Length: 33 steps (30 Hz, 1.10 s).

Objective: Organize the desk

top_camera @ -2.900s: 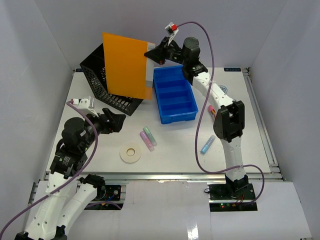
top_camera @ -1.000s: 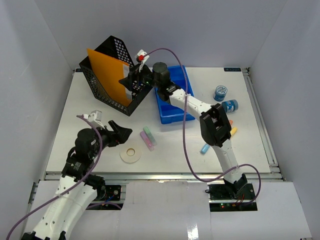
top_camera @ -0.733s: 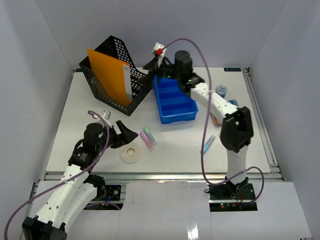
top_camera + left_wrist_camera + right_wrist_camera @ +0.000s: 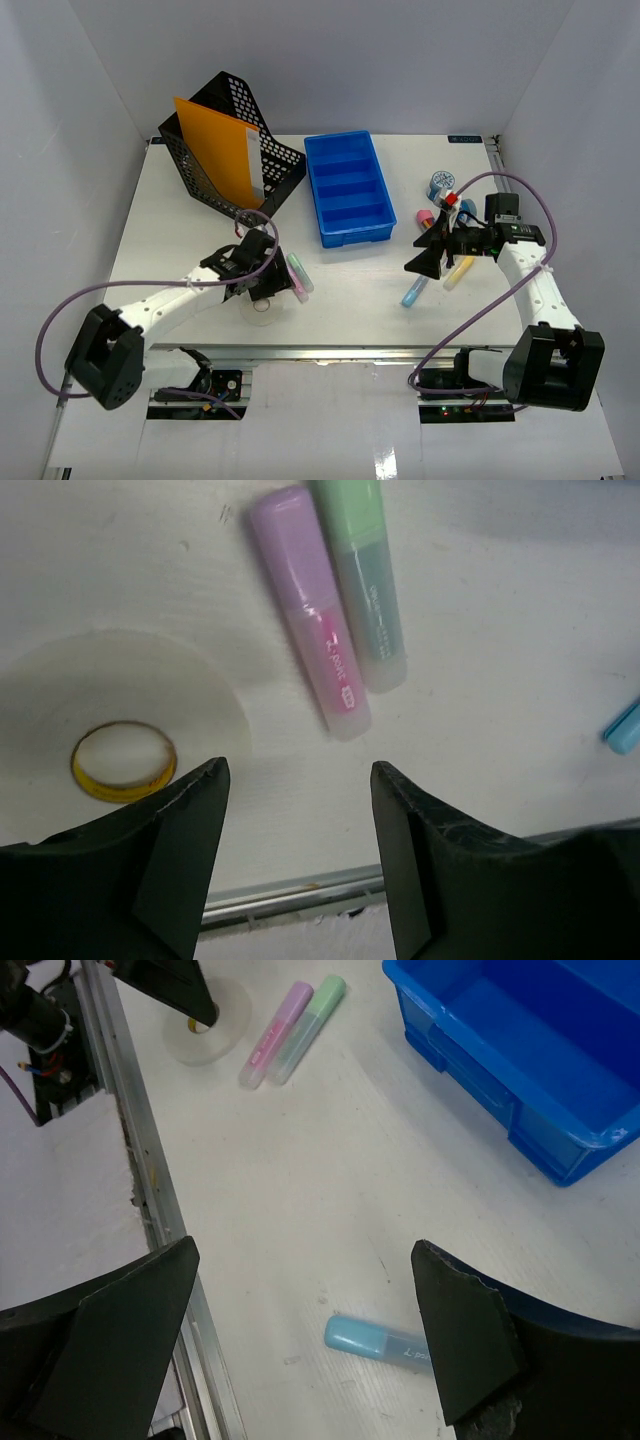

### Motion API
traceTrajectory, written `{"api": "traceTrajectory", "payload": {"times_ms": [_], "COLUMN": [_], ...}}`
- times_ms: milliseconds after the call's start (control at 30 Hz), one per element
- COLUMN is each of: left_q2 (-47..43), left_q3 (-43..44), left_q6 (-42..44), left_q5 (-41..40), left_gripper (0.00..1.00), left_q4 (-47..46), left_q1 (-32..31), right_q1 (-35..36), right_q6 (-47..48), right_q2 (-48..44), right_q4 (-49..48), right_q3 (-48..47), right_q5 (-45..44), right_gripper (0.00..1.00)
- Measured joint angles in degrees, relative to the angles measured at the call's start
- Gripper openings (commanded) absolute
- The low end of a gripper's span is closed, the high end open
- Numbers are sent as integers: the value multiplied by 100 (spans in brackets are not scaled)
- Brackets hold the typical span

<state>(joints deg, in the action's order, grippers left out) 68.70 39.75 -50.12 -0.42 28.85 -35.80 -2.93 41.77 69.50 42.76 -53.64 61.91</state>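
Observation:
The white desk [image 4: 170,235] holds a pale tape roll [image 4: 262,308], a pink highlighter [image 4: 291,283] and a green highlighter [image 4: 301,272] lying side by side. My left gripper [image 4: 268,292] hovers low over them, open, with nothing between its fingers. In the left wrist view the gripper [image 4: 298,770] sits just short of the pink highlighter [image 4: 310,610], with the tape roll [image 4: 120,730] to its left. My right gripper [image 4: 425,258] is wide open over a light blue highlighter [image 4: 413,291]. That highlighter [image 4: 385,1340] lies low between the right gripper's [image 4: 302,1250] fingers in its wrist view.
A blue compartment tray [image 4: 350,232] stands at centre back. A black mesh file holder [image 4: 270,205] holding an orange folder [image 4: 212,150] is at back left. A blue tape roll [image 4: 440,185], a pink marker [image 4: 424,216] and a yellow marker [image 4: 457,272] lie at the right. The metal rail [image 4: 290,892] runs along the front edge.
My left arm has stretched forward over the tape roll and highlighters, its jaws narrower. My right arm has left the file holder and come back to the blue highlighter.

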Motion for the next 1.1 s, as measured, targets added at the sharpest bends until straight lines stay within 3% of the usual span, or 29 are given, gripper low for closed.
{"api": "traceTrajectory", "payload": {"times_ms": [433, 867, 1100], "left_q2": [2052, 3015, 3096], "left_q3": [1605, 2152, 2188], "left_q6": [-337, -397, -396], "left_q5": [-1074, -1259, -1352], "left_gripper": [52, 50, 50], "left_q4": [690, 903, 932], "left_q1": [-432, -454, -456], "right_q1": [-608, -652, -681], "right_q6": [75, 73, 72], "right_q2": [-530, -869, -903], "right_q4": [-137, -181, -183], "right_q3": [626, 668, 671], "right_q5": [805, 993, 1034], "right_gripper": [94, 94, 94]}}
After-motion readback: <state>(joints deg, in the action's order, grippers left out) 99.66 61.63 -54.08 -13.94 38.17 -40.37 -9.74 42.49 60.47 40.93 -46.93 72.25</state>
